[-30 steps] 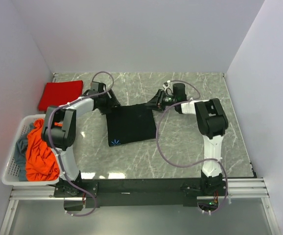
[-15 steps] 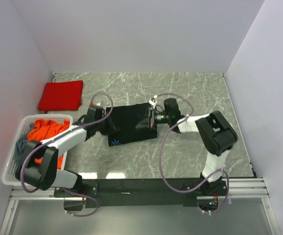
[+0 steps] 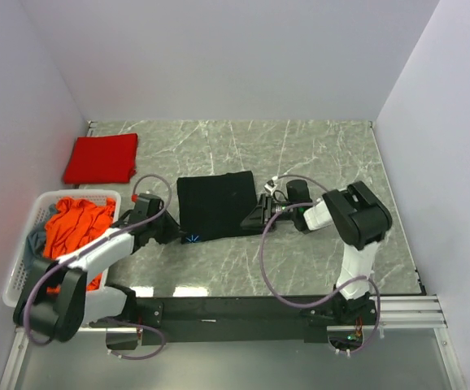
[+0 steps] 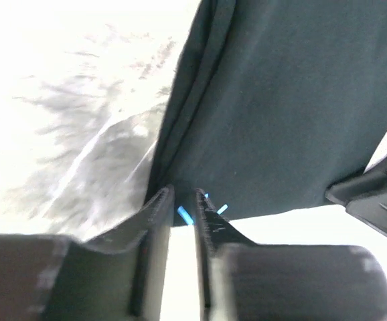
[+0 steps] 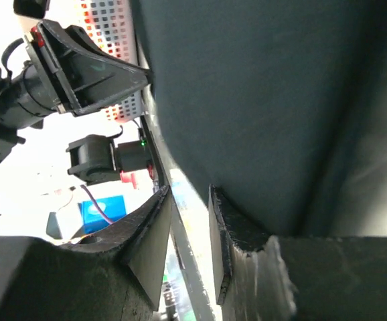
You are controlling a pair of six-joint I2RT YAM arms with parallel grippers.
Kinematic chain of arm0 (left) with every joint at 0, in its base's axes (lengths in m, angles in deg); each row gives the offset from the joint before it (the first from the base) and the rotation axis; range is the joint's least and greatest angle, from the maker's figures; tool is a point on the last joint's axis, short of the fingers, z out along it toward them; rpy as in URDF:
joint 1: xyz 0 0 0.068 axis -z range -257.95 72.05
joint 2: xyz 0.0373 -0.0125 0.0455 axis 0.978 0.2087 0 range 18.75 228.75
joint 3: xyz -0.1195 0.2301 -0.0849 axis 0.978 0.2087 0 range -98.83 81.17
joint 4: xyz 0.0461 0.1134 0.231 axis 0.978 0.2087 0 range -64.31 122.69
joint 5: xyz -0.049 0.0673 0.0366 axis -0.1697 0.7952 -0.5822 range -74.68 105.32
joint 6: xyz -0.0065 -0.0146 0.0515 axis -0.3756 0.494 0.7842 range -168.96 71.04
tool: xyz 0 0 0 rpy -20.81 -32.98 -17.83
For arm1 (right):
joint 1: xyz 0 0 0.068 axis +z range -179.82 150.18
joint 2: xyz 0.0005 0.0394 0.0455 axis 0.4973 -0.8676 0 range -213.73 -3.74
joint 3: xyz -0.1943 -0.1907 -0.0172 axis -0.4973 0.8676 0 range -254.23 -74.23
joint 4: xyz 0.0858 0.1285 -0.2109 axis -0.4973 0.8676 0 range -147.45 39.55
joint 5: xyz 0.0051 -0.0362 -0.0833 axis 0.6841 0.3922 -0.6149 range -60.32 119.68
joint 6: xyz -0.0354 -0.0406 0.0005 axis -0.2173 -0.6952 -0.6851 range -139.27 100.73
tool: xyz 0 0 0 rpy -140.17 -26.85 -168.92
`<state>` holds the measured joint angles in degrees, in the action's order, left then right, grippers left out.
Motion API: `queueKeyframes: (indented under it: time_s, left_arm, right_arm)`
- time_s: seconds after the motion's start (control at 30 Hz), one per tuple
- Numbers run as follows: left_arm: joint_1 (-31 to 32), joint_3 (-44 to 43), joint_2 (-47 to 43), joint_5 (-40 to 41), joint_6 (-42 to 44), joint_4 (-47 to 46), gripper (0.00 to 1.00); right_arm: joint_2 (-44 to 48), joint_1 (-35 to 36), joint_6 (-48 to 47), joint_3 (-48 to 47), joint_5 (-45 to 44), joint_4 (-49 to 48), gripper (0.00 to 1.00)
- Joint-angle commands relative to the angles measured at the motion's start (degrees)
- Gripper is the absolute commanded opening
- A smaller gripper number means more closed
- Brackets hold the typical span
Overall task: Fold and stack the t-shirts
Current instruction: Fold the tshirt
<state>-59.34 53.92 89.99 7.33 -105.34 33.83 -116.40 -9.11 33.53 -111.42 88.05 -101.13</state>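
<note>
Your black shirt [image 3: 216,205] lies folded flat in the middle of the table [image 3: 316,154]. Your left gripper [image 3: 172,233] is at its near left corner, right by the small blue mark [image 4: 184,214]. Your right gripper [image 3: 254,221] is at the near right corner. On both, the fingers [image 4: 155,221] sit close with only a thin gap, and you cannot tell if they pinch cloth. The red shirt [image 3: 101,158] lies folded at the far left. The orange shirt [image 3: 74,227] and grey-blue shirt [image 3: 36,244] are bunched in the basket [image 3: 23,284].
</note>
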Motion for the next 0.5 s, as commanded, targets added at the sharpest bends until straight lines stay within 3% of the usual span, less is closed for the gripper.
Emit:
queueKeyframes:
  time_s: [0.0, 0.17, 0.33, 0.47]
  left_arm:
    - [-0.4, -2.9, -6.5, 4.7, 0.9, 6.5, 0.28]
    - [-1.1, -9.3, -6.0, 4.9, 3.1, 4.3, 0.33]
    - [-3.3, -18.8, 7.7, 2.7, 5.9, -2.1, 0.27]
    - [-5.0, -25.9, 18.1, 1.0, 7.0, -5.2, 0.21]
  right_arm:
    - [9.6, 1.1, -5.6, -1.3, -2.8, 9.8, 0.36]
    - [14.5, 3.3, -4.0, -8.3, -3.8, 12.5, 0.36]
    - [10.4, 3.0, -6.7, -19.4, -6.6, 18.0, 0.36]
    - [1.3, 1.8, -4.7, -27.7, -7.1, 17.1, 0.36]
